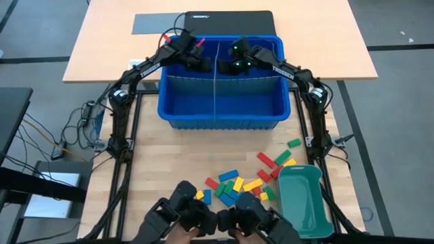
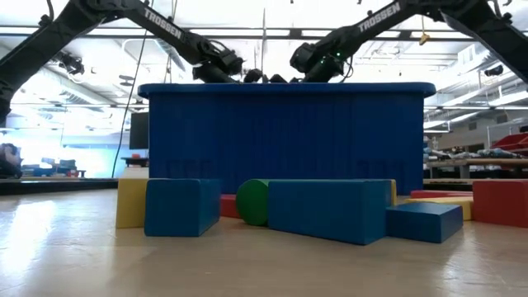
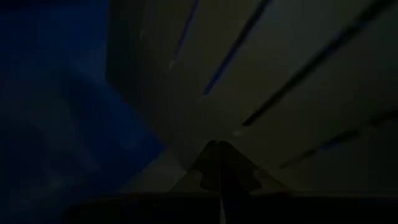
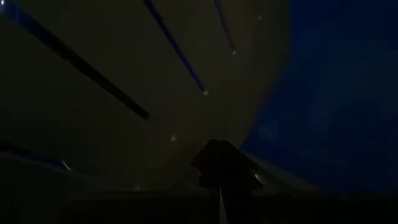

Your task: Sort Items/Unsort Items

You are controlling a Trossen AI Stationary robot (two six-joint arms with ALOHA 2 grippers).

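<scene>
The wooden table (image 1: 146, 190) carries a blue bin (image 1: 220, 115), scattered toy blocks (image 1: 237, 184) and a teal tray (image 1: 302, 203)

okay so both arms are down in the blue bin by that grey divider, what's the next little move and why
Probably move the shut right gripper closer to the middle divider in the big blue plastic bin. It sits by the thin grey slotted divider sheet holding nothing visible, like the left gripper, while the small coloured toy blocks still lie outside on the wooden table.
</scene>
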